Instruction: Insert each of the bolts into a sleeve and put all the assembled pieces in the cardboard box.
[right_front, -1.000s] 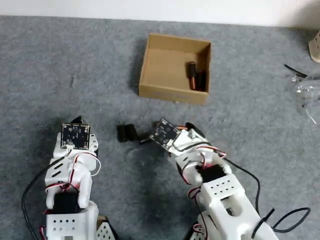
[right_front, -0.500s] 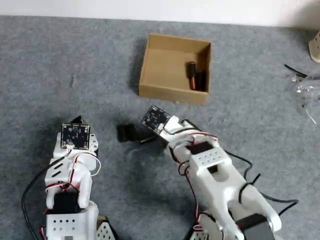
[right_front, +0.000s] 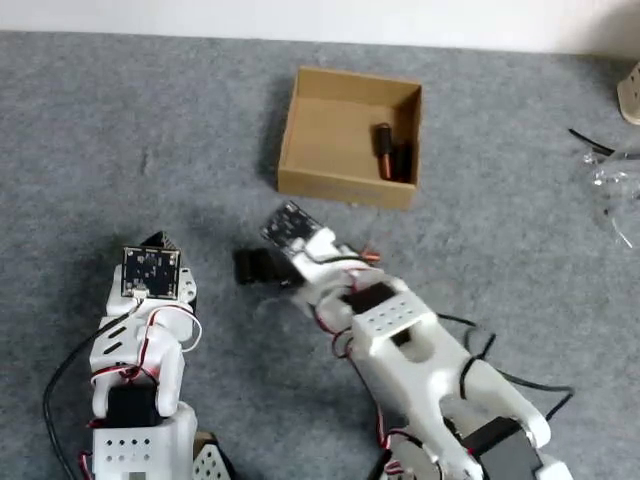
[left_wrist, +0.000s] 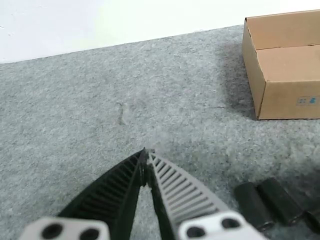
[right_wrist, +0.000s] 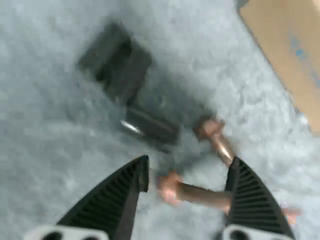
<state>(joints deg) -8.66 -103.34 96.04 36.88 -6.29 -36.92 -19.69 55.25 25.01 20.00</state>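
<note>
The right gripper (right_wrist: 188, 164) gapes wide over a copper bolt (right_wrist: 200, 192), black sleeves (right_wrist: 117, 62) just beyond. The left gripper (left_wrist: 146, 159) sits closed.

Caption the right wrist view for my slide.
Open right claw over copper bolts, black sleeves beyond, on grey carpet.

Grey carpet (right_front: 100, 120); clear plastic (right_front: 612, 178), black wire (right_front: 585, 140), tan object (right_front: 630, 95) near right edge

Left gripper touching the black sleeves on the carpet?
Apart. The high view shows a strip of bare carpet between the left gripper and the black sleeves.
</note>
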